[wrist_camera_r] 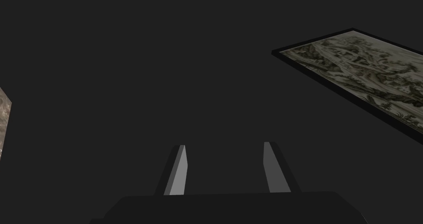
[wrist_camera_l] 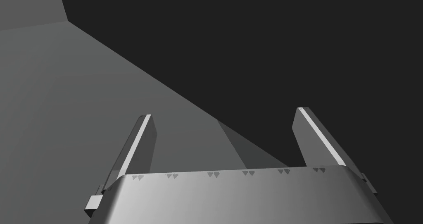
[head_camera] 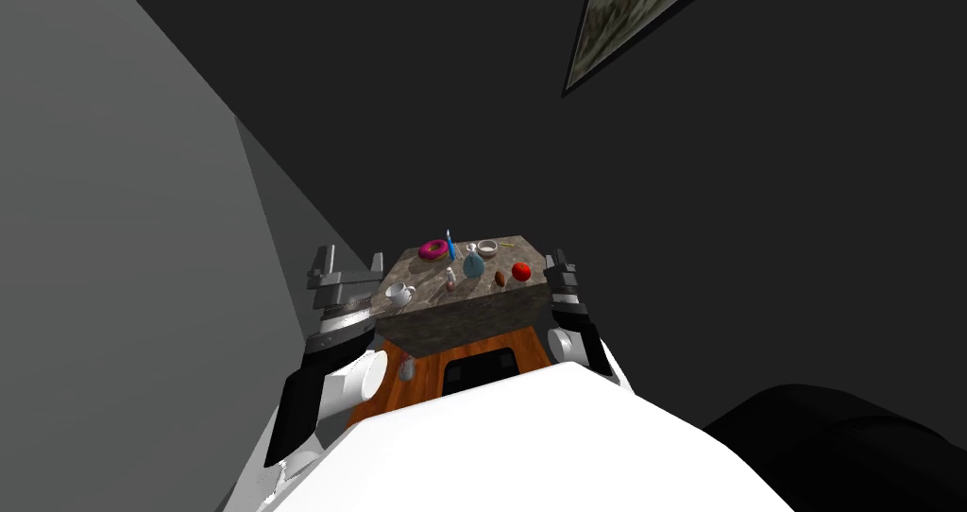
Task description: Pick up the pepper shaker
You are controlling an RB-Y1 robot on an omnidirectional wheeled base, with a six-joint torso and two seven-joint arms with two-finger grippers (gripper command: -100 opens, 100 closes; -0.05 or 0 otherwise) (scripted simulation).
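The pepper shaker [head_camera: 451, 277] was a small pale item. It stood upright on the stone-patterned surface [head_camera: 472, 319], towards its near-middle and between a white cup [head_camera: 400, 294] and a teal bottle [head_camera: 473, 264]. It was near both and touching neither, as far as could be made out. Nothing was gripping it.

Further along the surface to the robot's right lay a brown oval item [head_camera: 500, 278] and a red round fruit [head_camera: 521, 271]. Along the far edge were a pink doughnut [head_camera: 434, 249], a thin blue upright stick [head_camera: 450, 244] and a white bowl [head_camera: 487, 247]. Below the front edge was an orange wooden panel [head_camera: 434, 376] with a small greyish object [head_camera: 407, 369] against it (kind not determinable).

The left end effector [head_camera: 351, 259] was just beside the surface's left edge, off the top and well apart from the shaker. Its wrist view showed the left end effector [wrist_camera_l: 222, 112] with fingers [wrist_camera_l: 138, 147] spread wide and nothing between them.

The right end effector [head_camera: 559, 259] was at the surface's right edge, near the red fruit's side. Its wrist view showed the right end effector [wrist_camera_r: 224, 145] with fingers [wrist_camera_r: 177, 172] apart and empty.
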